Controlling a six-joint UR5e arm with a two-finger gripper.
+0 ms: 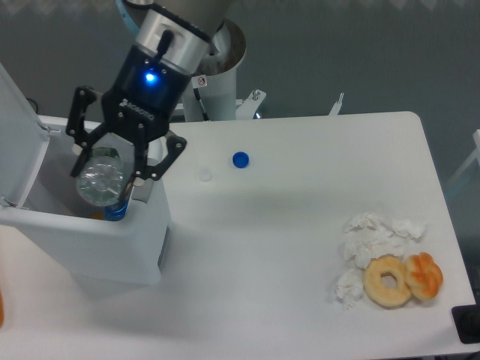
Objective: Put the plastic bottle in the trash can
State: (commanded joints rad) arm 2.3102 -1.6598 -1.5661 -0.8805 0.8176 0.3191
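Observation:
The clear plastic bottle (pixel 100 180) hangs between my gripper's fingers, over the open mouth of the trash can (pixel 90 251). The can is a large white bin at the table's left, with its lid (pixel 16 135) swung up and back. My gripper (pixel 107 171) points down over the bin's right half, with a finger against each side of the bottle. Something blue and orange (pixel 114 212) shows just under the bottle inside the bin; I cannot tell what it is.
A small blue cap (pixel 240 159) and a small white round piece (pixel 205 175) lie on the table right of the bin. Crumpled tissues (pixel 375 232), a doughnut (pixel 388 281) and an orange pastry (pixel 424 274) lie at the front right.

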